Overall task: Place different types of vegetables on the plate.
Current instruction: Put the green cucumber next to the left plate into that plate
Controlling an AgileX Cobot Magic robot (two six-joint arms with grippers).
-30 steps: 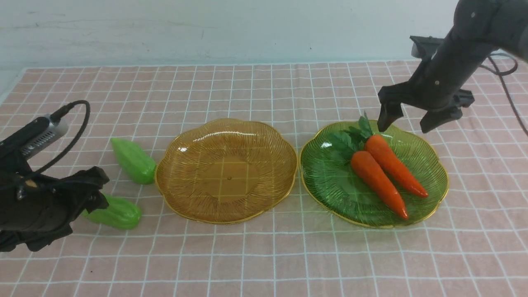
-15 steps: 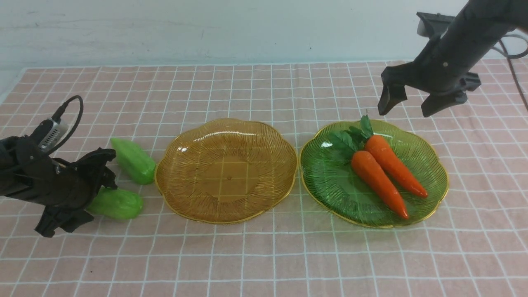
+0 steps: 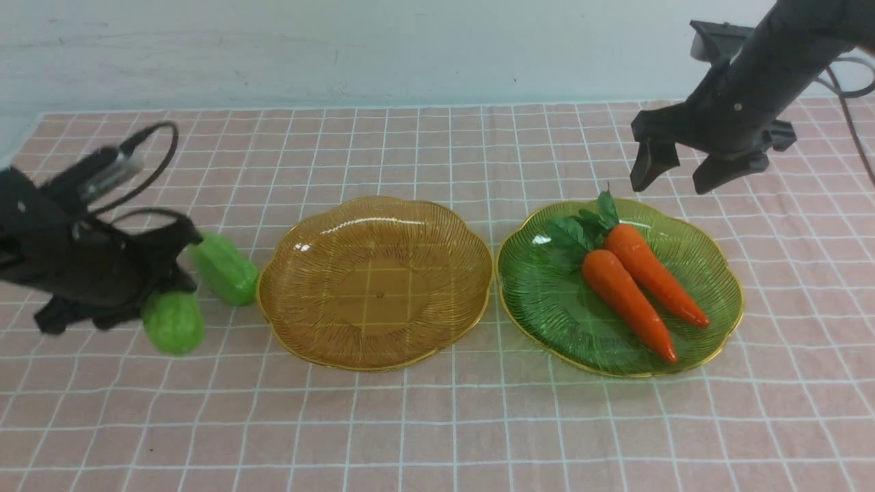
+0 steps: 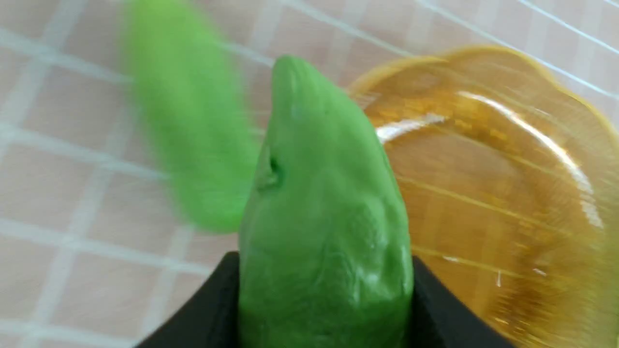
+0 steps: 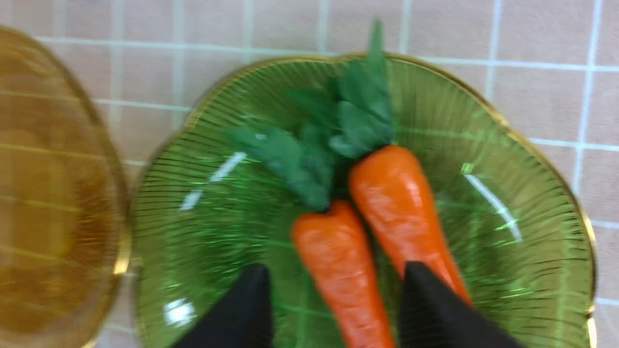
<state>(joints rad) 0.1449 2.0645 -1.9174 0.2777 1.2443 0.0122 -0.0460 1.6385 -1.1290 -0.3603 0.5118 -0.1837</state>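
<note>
My left gripper [image 3: 166, 292] is shut on a light-green ridged gourd [image 3: 173, 322], lifted well clear of the cloth left of the amber plate [image 3: 374, 287]. In the left wrist view this gourd [image 4: 324, 232] sits between the black fingers [image 4: 213, 314], its tapered end toward the top of the picture. A second gourd [image 3: 224, 268] lies beside that plate's left rim, blurred in the wrist view [image 4: 188, 145]. Two orange carrots [image 3: 625, 294] [image 3: 653, 273] with green tops lie in the green plate [image 3: 547, 301]. My right gripper [image 3: 671, 186] hangs open and empty above that plate's far edge; its fingers [image 5: 242, 314] frame the carrots [image 5: 338, 270].
A pink checked cloth [image 3: 437, 424] covers the table. A pale wall [image 3: 383, 48] runs along the back. The two plates stand side by side, nearly touching. The right arm's cable [image 3: 851, 102] hangs at the far right.
My left gripper closed on the near gourd and raised it, swinging it end-on. My right gripper's jaws narrowed somewhat.
</note>
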